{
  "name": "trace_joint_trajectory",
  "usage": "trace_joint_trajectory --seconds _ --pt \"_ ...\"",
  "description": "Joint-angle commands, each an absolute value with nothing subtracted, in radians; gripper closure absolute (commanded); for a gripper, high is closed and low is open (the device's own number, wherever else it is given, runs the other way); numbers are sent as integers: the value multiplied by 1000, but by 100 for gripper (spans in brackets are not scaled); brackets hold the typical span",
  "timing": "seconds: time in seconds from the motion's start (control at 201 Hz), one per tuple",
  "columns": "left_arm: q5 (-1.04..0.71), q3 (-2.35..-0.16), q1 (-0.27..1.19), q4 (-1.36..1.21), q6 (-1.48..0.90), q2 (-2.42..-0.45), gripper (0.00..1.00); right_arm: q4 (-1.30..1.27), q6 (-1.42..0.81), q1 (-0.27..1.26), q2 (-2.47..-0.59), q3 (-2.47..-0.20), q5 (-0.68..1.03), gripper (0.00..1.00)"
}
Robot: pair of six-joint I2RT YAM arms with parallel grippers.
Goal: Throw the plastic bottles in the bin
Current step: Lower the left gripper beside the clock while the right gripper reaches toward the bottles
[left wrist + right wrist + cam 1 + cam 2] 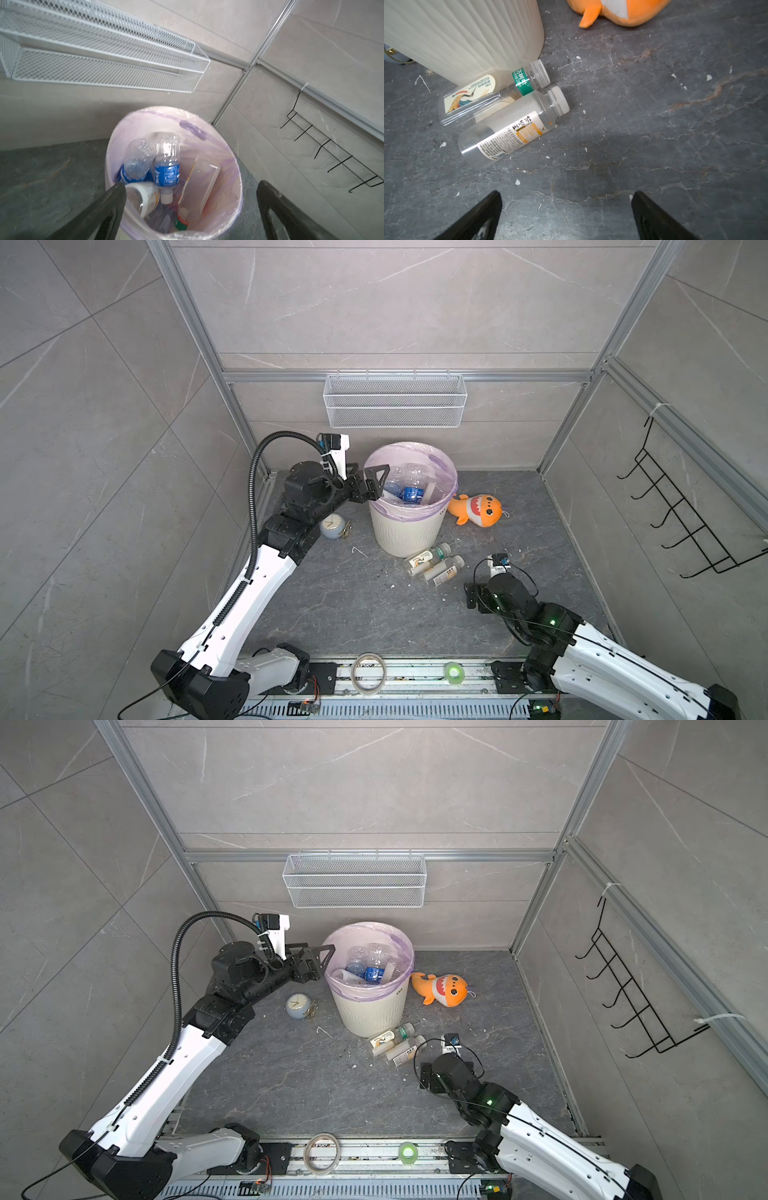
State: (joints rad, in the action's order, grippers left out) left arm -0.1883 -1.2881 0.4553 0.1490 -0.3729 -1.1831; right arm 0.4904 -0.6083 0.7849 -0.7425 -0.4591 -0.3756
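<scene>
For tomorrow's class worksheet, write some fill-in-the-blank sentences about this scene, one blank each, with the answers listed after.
1. The left gripper hangs open over the rim of the ____.
2. On the floor beside the bin lie ____ plastic bottles.
3. The plush shark is coloured ____.
4. The right gripper is open and holds ____.
Missing words: bin; two; orange; nothing.

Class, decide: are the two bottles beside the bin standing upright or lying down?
Lying down. Both bottles rest on their sides on the floor, next to the bin.
</scene>
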Motion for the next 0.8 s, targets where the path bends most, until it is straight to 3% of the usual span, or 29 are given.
trace_joint_trajectory --seconds 0.0,0.333,0.796 --pt "-145 -1209 453 135 -348 -1111 0 442 -673 783 -809 -504 -342 0" --pt "-27 -872 454 117 -381 -895 0 366 -843 782 -1080 -632 -257 0" --pt "6 -547 458 99 -433 -793 1 260 -1002 782 -1273 -689 -191 1"
